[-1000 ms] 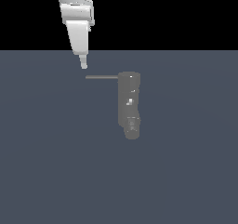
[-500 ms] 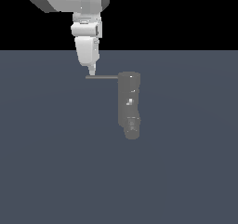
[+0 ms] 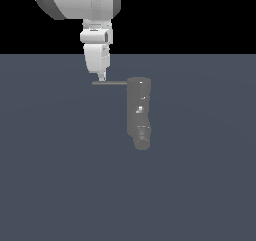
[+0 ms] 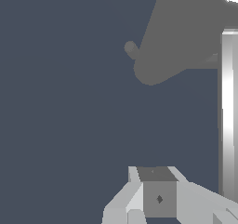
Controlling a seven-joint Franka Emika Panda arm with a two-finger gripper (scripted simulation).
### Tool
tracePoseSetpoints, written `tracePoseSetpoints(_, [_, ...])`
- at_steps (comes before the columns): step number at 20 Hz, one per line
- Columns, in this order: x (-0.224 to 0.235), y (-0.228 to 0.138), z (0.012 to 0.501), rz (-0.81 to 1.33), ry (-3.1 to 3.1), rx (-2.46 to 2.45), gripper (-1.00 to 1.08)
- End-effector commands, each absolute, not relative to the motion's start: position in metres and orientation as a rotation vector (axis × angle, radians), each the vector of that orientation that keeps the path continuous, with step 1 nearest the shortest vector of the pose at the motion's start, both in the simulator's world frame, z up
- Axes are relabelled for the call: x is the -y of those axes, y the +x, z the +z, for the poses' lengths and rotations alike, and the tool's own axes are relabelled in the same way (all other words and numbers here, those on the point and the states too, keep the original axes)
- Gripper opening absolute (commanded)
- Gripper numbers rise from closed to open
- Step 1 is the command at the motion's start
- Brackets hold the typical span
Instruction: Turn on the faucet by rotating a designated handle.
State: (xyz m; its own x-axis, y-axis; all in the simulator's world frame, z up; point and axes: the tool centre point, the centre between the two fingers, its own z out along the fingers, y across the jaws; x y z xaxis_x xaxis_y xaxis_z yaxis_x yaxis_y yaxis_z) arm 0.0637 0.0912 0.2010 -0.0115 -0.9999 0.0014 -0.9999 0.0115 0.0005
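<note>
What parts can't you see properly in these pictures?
- Exterior view: the arm is cut off by the top edge.
- Exterior view: whether the gripper touches the handle is too small to tell.
- Wrist view: the faucet runs off the edge.

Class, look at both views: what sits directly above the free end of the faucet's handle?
The gripper hangs at the handle's outer end. Contact cannot be judged; nothing else is above it.

one white robot arm (image 3: 90, 5), one gripper (image 3: 102, 78) at its tip, one dark grey faucet (image 3: 138, 112), one thin grey handle (image 3: 110, 83) on it, one flat grey-blue floor (image 3: 55, 175)
</note>
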Motion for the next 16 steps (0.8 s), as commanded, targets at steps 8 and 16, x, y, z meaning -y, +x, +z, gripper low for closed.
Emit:
tracePoseSetpoints(8, [-0.091,0.044,0.201,0.001,2.207,2.234,-1.0])
tracePoseSetpoints(16, [-0.091,0.021,0.201,0.001,2.207,2.234,-1.0])
